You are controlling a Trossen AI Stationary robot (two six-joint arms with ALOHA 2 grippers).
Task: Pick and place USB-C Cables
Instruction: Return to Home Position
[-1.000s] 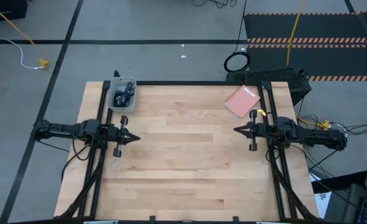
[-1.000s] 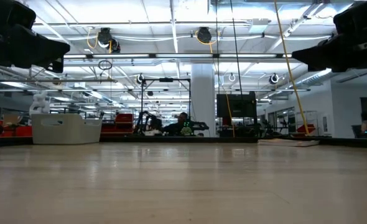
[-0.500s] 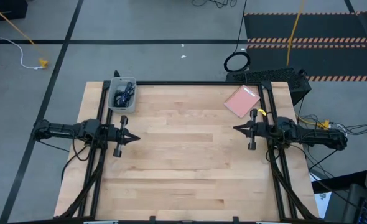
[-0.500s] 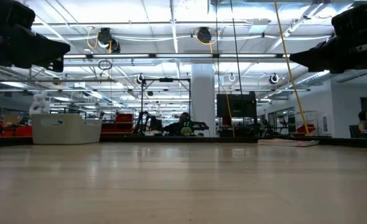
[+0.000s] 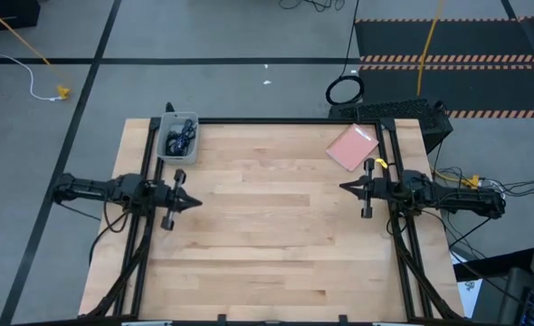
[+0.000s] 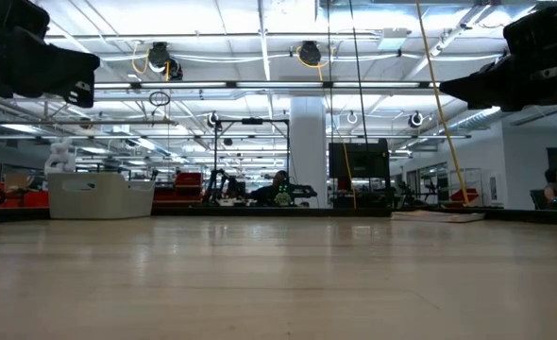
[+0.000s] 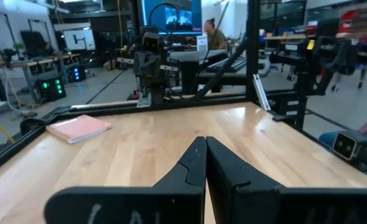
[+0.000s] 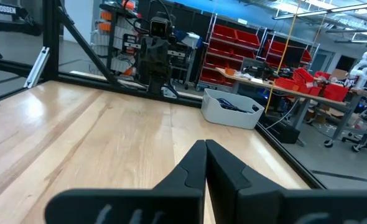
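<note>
usb-c cables (image 5: 178, 140) sit in the gray bin (image 5: 180, 158) at upper left, while left gripper (image 5: 195, 201) and right gripper (image 5: 344, 188) hover mid-frame, facing each other, both pressed together.

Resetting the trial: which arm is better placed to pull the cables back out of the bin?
Probably left. The bin holding the cables sits in the far corner, on the side of the left pincer; the right pincer hangs across the table, by the pink square.

Gray bin (image 5: 180, 157) w/ blk cables (image 5: 177, 139); pink square (image 5: 351, 147); lt-wood table (image 5: 267, 235)
</note>
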